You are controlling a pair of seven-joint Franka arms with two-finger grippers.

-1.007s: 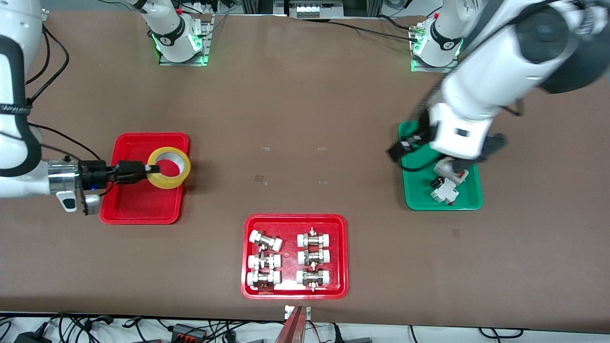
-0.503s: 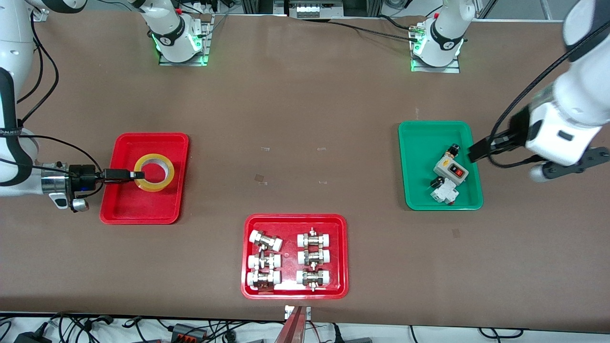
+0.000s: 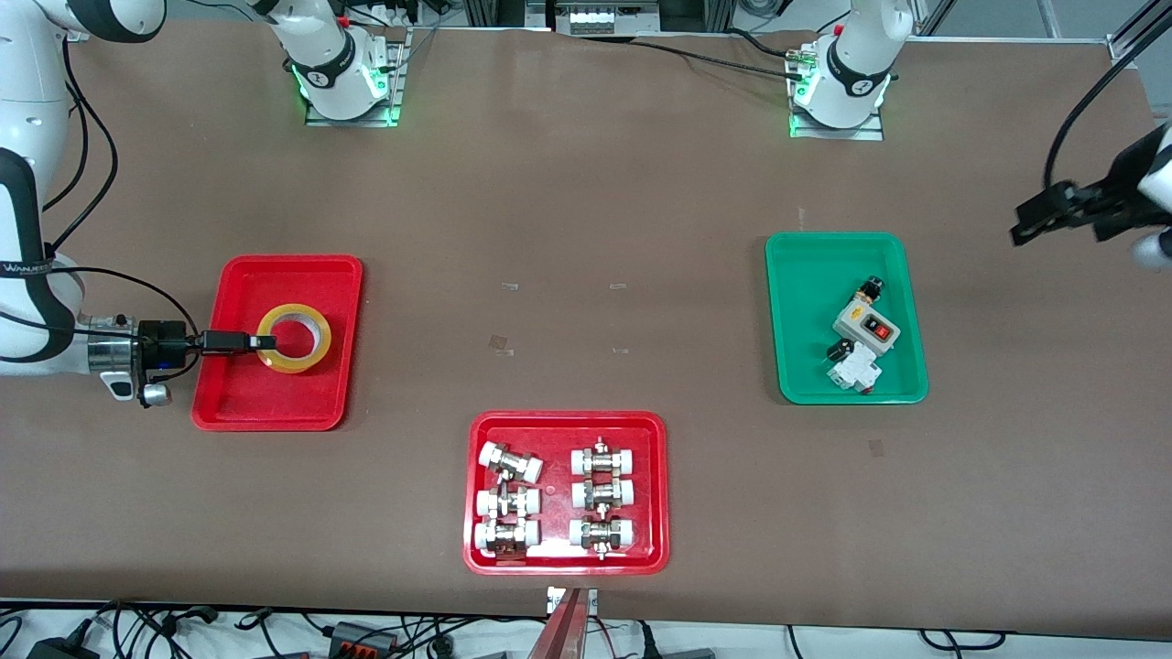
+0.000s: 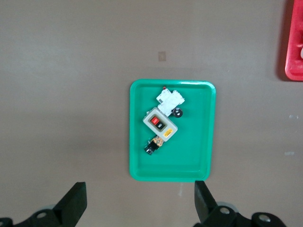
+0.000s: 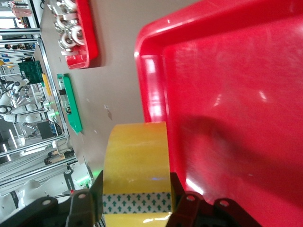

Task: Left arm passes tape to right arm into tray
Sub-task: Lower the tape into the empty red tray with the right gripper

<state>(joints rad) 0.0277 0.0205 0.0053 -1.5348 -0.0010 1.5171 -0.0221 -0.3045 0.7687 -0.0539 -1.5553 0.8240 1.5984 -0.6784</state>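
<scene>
The yellow tape (image 3: 293, 338) is held in the air above the red tray (image 3: 275, 394), at the right arm's end of the table. My right gripper (image 3: 261, 341) is shut on the roll's wall. One finger is on each flat side. In the right wrist view the tape (image 5: 137, 161) sits between the fingers of the right gripper (image 5: 135, 203), above the tray's floor (image 5: 227, 94). My left gripper (image 4: 137, 208) is open and empty, high over the table beside the green tray (image 4: 199, 142). The left arm's hand (image 3: 1135, 206) shows at the picture's edge.
The green tray (image 3: 806, 275) holds a grey switch box (image 3: 865, 325) with a red button and small parts. A red tray of white-capped metal fittings (image 3: 565, 421) lies nearest the front camera. Both arm bases stand along the table's top edge.
The right gripper has lowered the tape down toward the red tray. The left arm has swung away from over the green tray toward its own end of the table.
</scene>
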